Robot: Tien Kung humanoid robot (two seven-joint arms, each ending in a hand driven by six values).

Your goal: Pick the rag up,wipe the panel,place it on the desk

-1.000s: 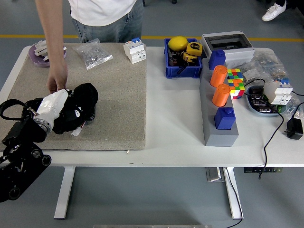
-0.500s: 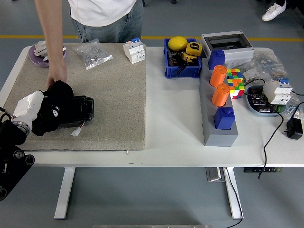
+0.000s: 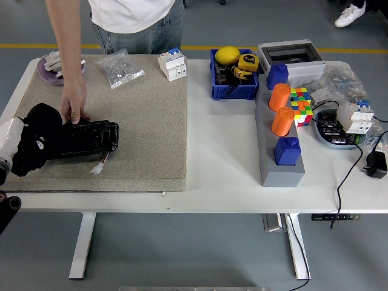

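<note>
A black rag (image 3: 37, 134) is bunched at the left end of a long black panel (image 3: 85, 139), which lies on the beige mat (image 3: 145, 121). My left hand (image 3: 24, 147), with its white wrist at the picture's left edge, is shut on the rag, and the cloth hides most of its fingers. A person at the far side reaches down, and their hand (image 3: 73, 107) rests on the panel's far edge, just right of the rag. A small white connector on wires (image 3: 98, 168) sticks out from the panel's near side.
On the mat's far edge lie a purple dish (image 3: 51, 66), a bag of small parts (image 3: 120, 68) and a white breaker (image 3: 171, 64). To the right stand a blue bin (image 3: 231, 76), a grey block with orange cylinders (image 3: 279, 121) and a cable clutter (image 3: 348, 121).
My left hand has slid the rag leftward along the panel, from its right end to its left end, uncovering the panel's top. The person's hand stays at the panel.
</note>
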